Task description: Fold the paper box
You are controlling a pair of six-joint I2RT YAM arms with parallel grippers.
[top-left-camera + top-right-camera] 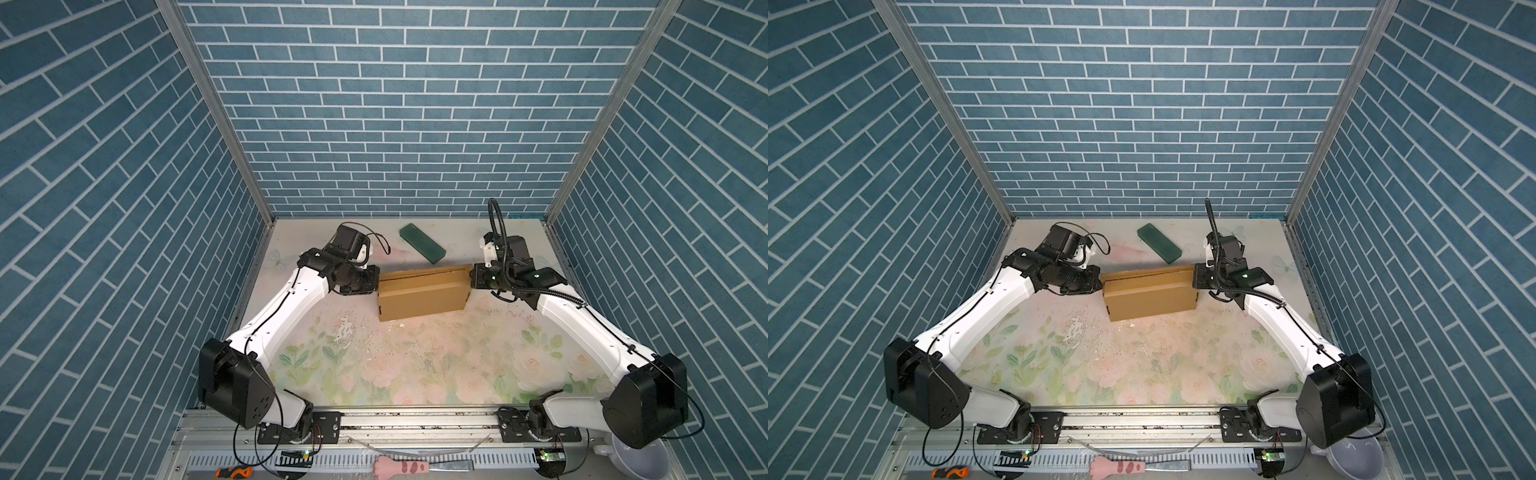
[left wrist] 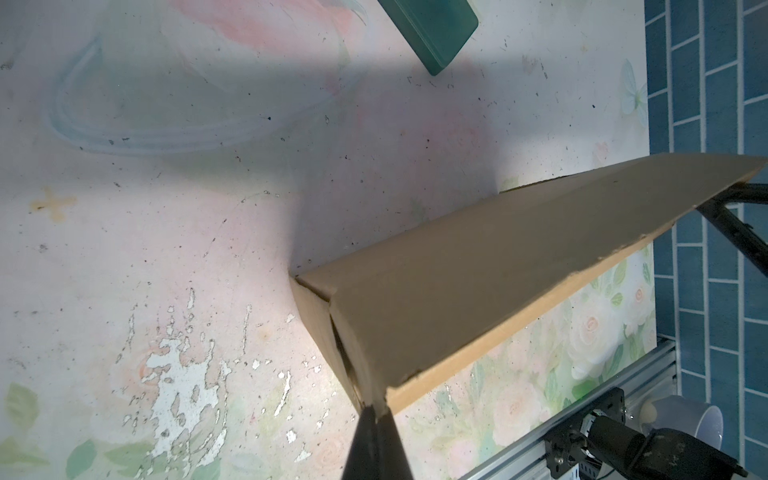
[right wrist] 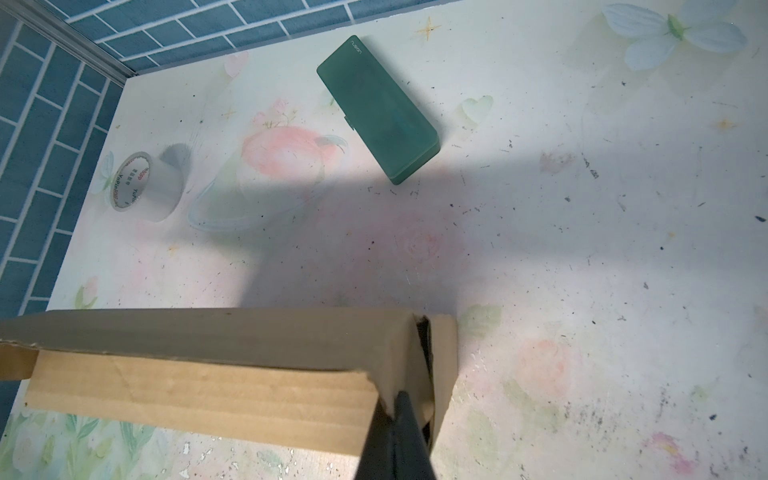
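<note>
1. In both top views the paper box (image 1: 422,297) (image 1: 1150,297) is in the middle of the frame, a little above the centre of the flowered table (image 1: 415,365). It is folded into a shallow brown box with its long side running left to right.
2. The left gripper (image 1: 374,284) (image 1: 1098,282) touches the left end of the box, and the right gripper (image 1: 471,276) (image 1: 1195,277) touches the right end, so the box is between the two.
3. In the left wrist view the left gripper (image 2: 376,409) is closed. Its two dark fingers meet on a corner of the box (image 2: 478,291), and the cardboard edge goes in between them.
4. In the right wrist view the right gripper (image 3: 395,401) is also pressed together, pinching the edge of the end flap of the box (image 3: 208,374).
5. I cannot tell if the box lies fully on the table or is a little lifted.
6. A dark green block (image 1: 422,243) (image 1: 1159,243) lies flat just above the box in both top views, near it but apart.
7. A roll of clear tape (image 3: 137,183) shows in the right wrist view, on the table near the blue brick wall.
</note>
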